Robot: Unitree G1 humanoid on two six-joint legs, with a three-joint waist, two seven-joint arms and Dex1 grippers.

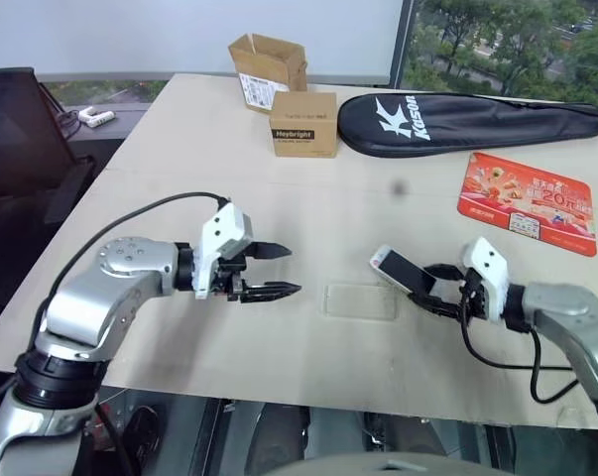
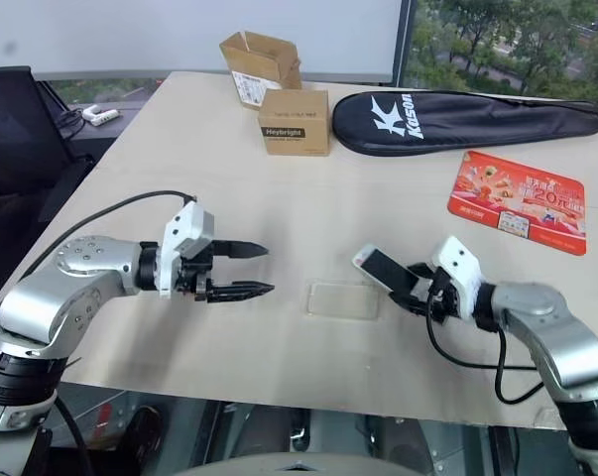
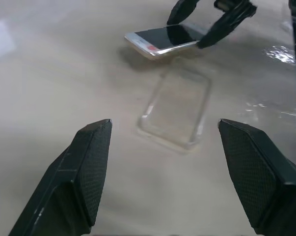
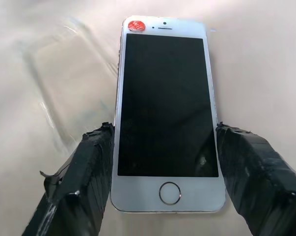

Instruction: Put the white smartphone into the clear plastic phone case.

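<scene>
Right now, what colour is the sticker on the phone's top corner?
Red, on the white smartphone beside its earpiece, clearest in the right wrist view.

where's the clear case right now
The clear case lies flat on the table between the two hands, just left of the phone, which the right hand holds raised by its long edges.

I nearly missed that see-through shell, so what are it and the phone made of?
The clear plastic phone case looks like thin glossy transparent plastic: the table shows through and its rims glint. The white smartphone seems glass-fronted, its dark screen mirror-glossy, with a white bezel and possibly metal edges.
</scene>
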